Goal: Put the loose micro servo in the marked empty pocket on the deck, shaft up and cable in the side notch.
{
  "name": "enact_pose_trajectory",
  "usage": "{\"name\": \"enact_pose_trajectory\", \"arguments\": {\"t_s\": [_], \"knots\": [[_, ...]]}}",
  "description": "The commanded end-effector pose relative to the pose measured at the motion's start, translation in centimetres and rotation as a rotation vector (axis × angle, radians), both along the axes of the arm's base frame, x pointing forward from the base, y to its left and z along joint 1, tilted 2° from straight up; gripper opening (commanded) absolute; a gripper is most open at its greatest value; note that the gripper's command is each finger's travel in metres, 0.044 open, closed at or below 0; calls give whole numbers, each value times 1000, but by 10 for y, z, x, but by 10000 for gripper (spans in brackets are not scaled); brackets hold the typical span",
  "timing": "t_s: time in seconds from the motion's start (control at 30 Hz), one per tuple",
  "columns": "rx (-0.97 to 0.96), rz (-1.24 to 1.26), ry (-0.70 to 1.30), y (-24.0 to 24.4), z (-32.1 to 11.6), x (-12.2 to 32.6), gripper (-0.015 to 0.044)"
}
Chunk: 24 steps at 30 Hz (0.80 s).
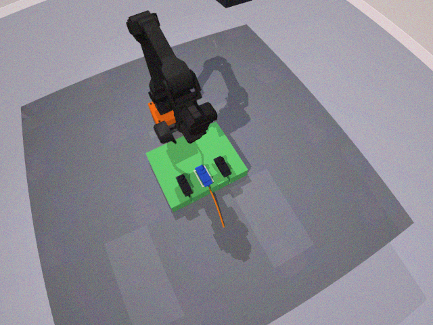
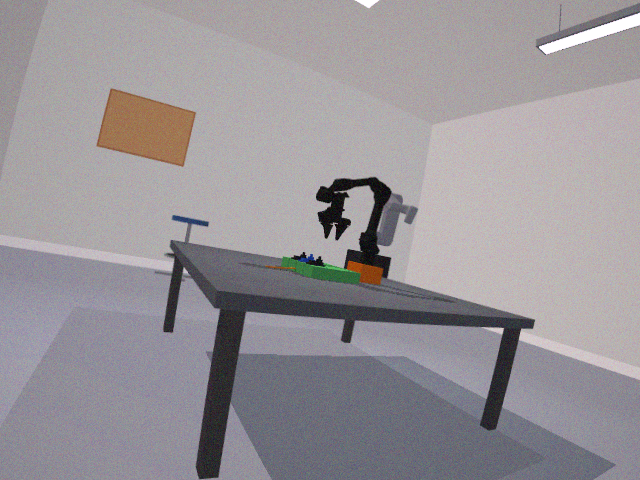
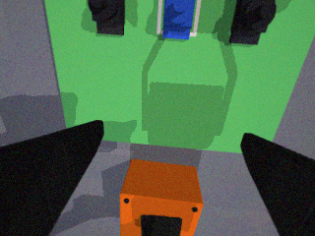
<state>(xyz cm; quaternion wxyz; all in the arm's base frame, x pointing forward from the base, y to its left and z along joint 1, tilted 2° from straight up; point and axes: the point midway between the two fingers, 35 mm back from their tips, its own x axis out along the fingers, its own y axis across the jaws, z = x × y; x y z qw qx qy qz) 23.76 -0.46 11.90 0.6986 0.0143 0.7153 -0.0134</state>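
On green deck [image 1: 164, 164], blue servo [image 1: 203, 175] between black servos [image 1: 184, 185]; gripper [image 1: 178, 134] spread, empty.

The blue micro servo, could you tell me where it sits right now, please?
In the top view, the blue micro servo sits in the white-marked pocket on the green deck, between two black servos, clear of the open gripper.

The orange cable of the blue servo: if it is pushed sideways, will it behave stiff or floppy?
Probably floppy. The orange cable is thin and long, trailing off the green deck onto the table. It would likely swing around the blue servo, which seems seated. It looks light, so a gentle push should move it.
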Motion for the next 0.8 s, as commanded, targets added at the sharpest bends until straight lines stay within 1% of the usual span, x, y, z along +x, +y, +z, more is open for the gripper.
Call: {"name": "enact_pose_trajectory", "arguments": {"t_s": [0.0,0.07,0.77], "knots": [[-1,-1,-27,0,30,2,440],[-1,0,-30,0,38,1,440],[-1,0,-30,0,38,1,440]]}}
